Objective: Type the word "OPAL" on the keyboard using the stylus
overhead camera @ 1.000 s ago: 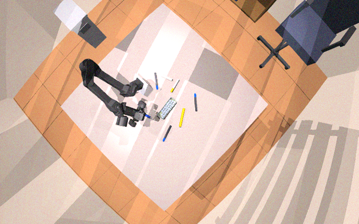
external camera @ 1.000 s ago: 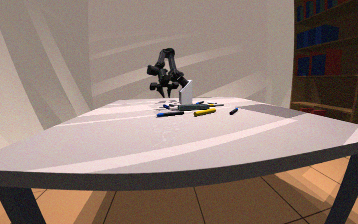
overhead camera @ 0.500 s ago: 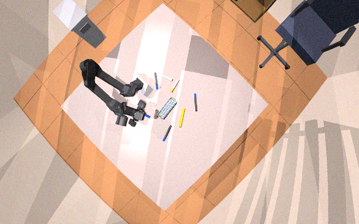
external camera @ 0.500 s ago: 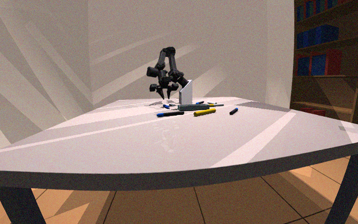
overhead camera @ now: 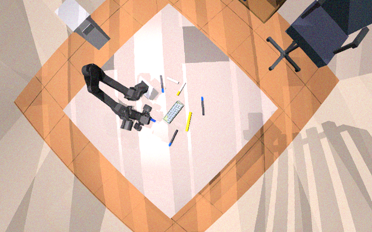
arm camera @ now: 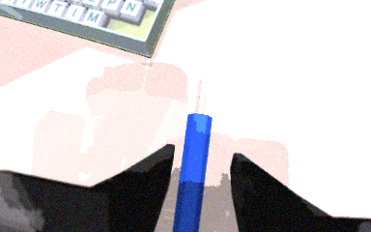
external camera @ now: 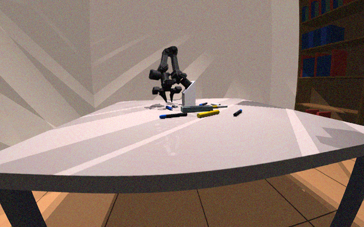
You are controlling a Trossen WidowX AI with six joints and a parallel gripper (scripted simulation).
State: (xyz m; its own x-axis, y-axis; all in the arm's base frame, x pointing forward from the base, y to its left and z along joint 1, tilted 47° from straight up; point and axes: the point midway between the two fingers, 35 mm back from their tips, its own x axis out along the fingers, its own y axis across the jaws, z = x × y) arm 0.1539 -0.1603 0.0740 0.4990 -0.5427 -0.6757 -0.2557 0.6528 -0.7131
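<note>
The blue stylus [overhead camera: 153,120] [external camera: 169,108] [arm camera: 195,150] lies on the desk left of the keyboard in the top view, its thin pale tip pointing up the wrist view. My gripper [external camera: 169,101] [arm camera: 203,156] is part open and points down just above the stylus. Its fingers stand on either side of the blue barrel in the wrist view, with a gap on both sides. The arm hides the stylus's rear end in the top view. The keyboard [overhead camera: 173,111] [external camera: 196,109] [arm camera: 97,35] lies flat. In the wrist view only its corner shows, with keys such as M, I, T, P and N.
Dark pens with blue ends [overhead camera: 173,137] [overhead camera: 202,105] [overhead camera: 162,83], a yellow stick [overhead camera: 189,121] [external camera: 208,114], a yellow-ended pen [overhead camera: 181,88] and a white stick [overhead camera: 172,80] lie around the keyboard. A white wedge-shaped block [overhead camera: 148,88] [external camera: 189,95] stands by the arm's base.
</note>
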